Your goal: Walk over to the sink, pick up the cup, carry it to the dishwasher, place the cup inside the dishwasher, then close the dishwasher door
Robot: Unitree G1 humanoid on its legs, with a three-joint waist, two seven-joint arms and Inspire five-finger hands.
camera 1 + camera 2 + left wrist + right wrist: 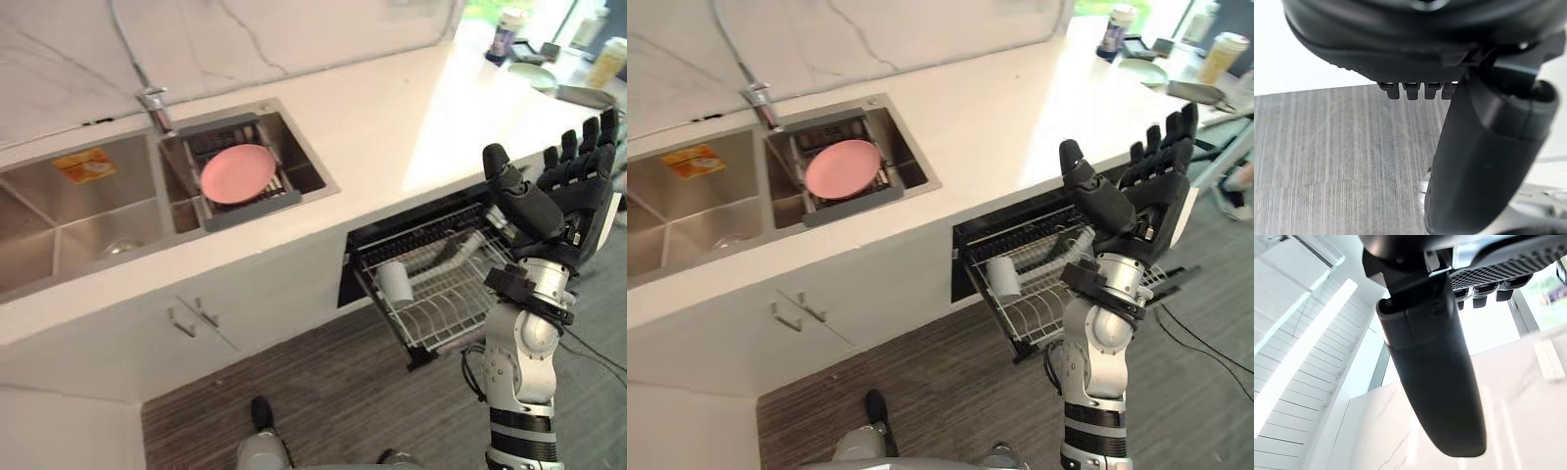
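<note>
Right hand [551, 196] wide open, seemingly empty, by the dishwasher rack [443, 305].

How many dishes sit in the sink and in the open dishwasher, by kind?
Plates: 1, the pink plate in the drain basket.
Cups: 1, the white cup in the dishwasher rack.
Total: 2.

Pulled-out wire dishwasher rack [441, 313], open from above: a white cylindrical cup [396, 282] lies at its left end, bare tines beside it. The white stone table [392, 127] overhangs the rack's rear; the raised right hand [554, 201], fingers [590, 137] straight, stands over its right side.
</note>
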